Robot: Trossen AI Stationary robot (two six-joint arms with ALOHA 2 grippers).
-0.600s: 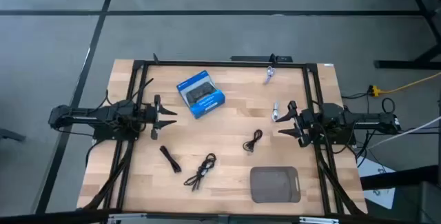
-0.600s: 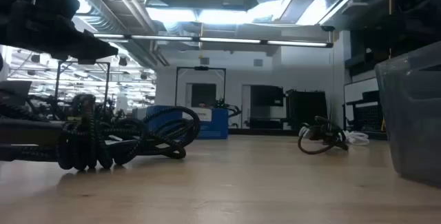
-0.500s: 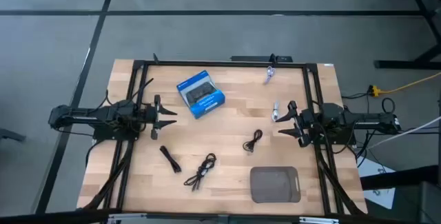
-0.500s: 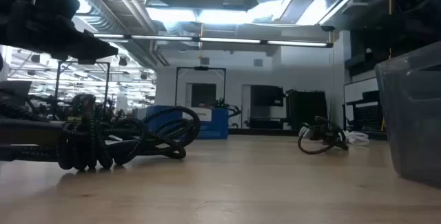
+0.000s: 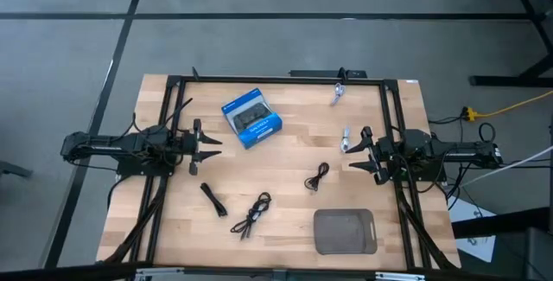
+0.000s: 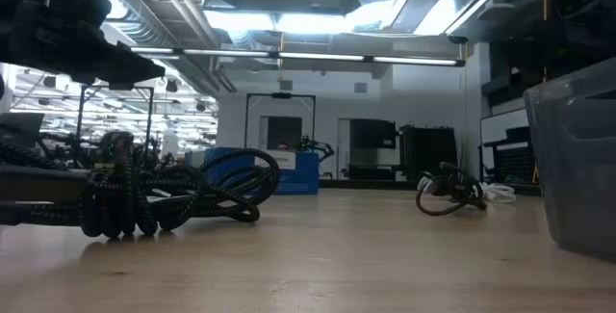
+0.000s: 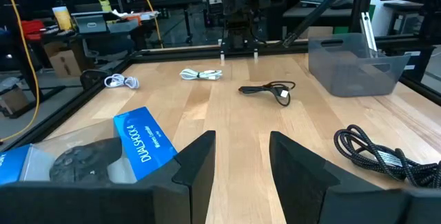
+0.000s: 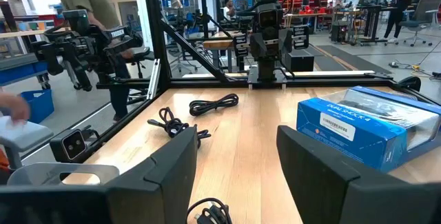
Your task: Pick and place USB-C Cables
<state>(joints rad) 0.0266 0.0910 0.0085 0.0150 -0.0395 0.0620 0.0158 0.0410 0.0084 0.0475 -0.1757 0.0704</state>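
Note:
In the high view, three black USB-C cables lie on the wooden table: a short one (image 5: 212, 199), a loose bundle (image 5: 252, 214) and a small coil (image 5: 318, 176). Two whitish ones lie near the right arm (image 5: 345, 138) and at the far edge (image 5: 337, 92). My left gripper (image 5: 207, 150) hovers open at the table's left side, apart from all of them. My right gripper (image 5: 356, 156) hovers open at the right side, close to the nearer whitish cable. The left wrist view shows my left gripper (image 7: 241, 158) open, with a braided black bundle (image 7: 382, 156) nearby. The right wrist view shows my right gripper (image 8: 238, 155) open.
A blue box (image 5: 251, 118) lies on the table's far-left part. A grey bin (image 5: 345, 231) stands at the near edge, right of centre. A black frame rail (image 5: 276, 79) runs around the table. A person (image 8: 86, 10) stands in the room beyond the table.

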